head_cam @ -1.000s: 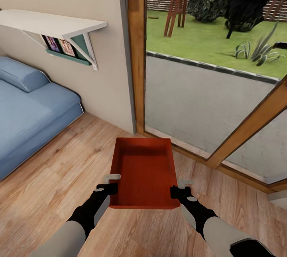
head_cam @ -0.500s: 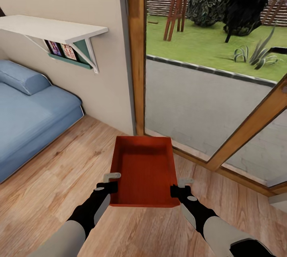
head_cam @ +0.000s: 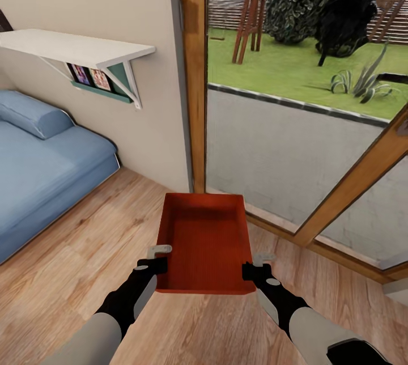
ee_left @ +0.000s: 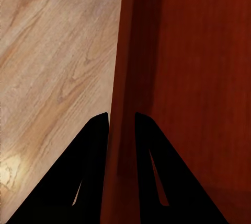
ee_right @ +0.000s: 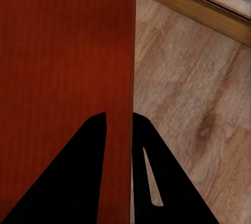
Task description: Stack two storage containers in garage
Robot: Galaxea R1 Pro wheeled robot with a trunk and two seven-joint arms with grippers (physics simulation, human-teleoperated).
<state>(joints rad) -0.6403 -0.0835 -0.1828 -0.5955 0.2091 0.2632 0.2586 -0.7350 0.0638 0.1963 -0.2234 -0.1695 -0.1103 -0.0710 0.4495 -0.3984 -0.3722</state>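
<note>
One orange-red bin (head_cam: 205,243) is held up over the wood-plank floor (head_cam: 73,263), level and open side up, straight ahead of the robot and between its two arms. The left gripper (head_cam: 159,258) grips the bin's left wall near its near corner; in the left wrist view the bin (ee_left: 188,78) has its wall pinched between the two dark fingers (ee_left: 89,172), one outside and one inside, the jaws closed onto it. The right gripper (head_cam: 254,266) grips the right wall in the same way; in the right wrist view the wall of the bin (ee_right: 68,51) runs between the fingers (ee_right: 151,172), the jaws likewise closed on it, with planks beside it. The bin looks empty.

To the far left a blue sofa (head_cam: 39,166) stands against a beige wall (head_cam: 113,2), under a white shelf (head_cam: 73,47). Beyond the bin's far end a wood-framed glass door (head_cam: 195,70) looks out on grey paving (head_cam: 272,149), then grass (head_cam: 283,70) and dark shrubs (head_cam: 317,2).
</note>
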